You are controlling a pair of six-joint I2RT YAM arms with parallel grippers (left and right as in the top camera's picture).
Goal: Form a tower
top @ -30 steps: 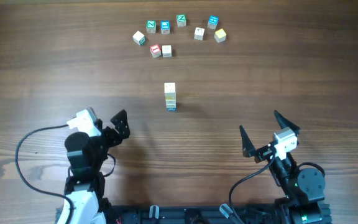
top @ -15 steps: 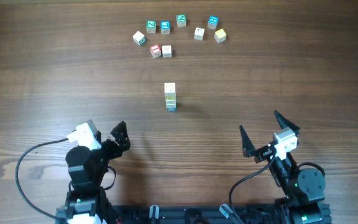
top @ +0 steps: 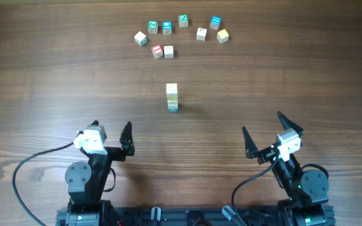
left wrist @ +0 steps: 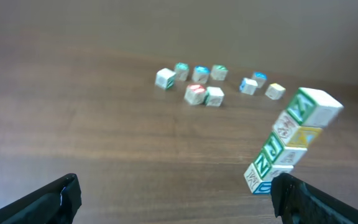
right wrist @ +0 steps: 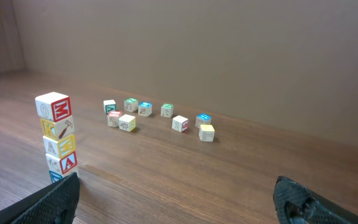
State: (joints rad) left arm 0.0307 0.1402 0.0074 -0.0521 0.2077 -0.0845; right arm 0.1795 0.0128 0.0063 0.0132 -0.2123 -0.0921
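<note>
The tower (top: 172, 98) is a slim stack of several pale letter cubes, one cube wide, standing at the table's middle with a blue-trimmed cube lowest. The left wrist view shows the tower (left wrist: 291, 143) at the right, looking tilted, just beyond my right fingertip. In the right wrist view the tower (right wrist: 57, 137) stands at the far left with red letters facing me. My left gripper (top: 110, 129) sits near the front left, open and empty, well short of the stack. My right gripper (top: 261, 123) is at the front right, also open with nothing between its fingers.
Several loose single cubes (top: 181, 31) lie scattered in an arc at the far side of the table, and show as loose cubes (left wrist: 210, 84) and loose cubes (right wrist: 154, 115) in the wrist views. Bare wooden tabletop (top: 55, 81) surrounds the stack.
My left arm has drawn back toward the front edge and turned to face straight ahead, its gripper staying open. The right arm and the tower have not moved.
</note>
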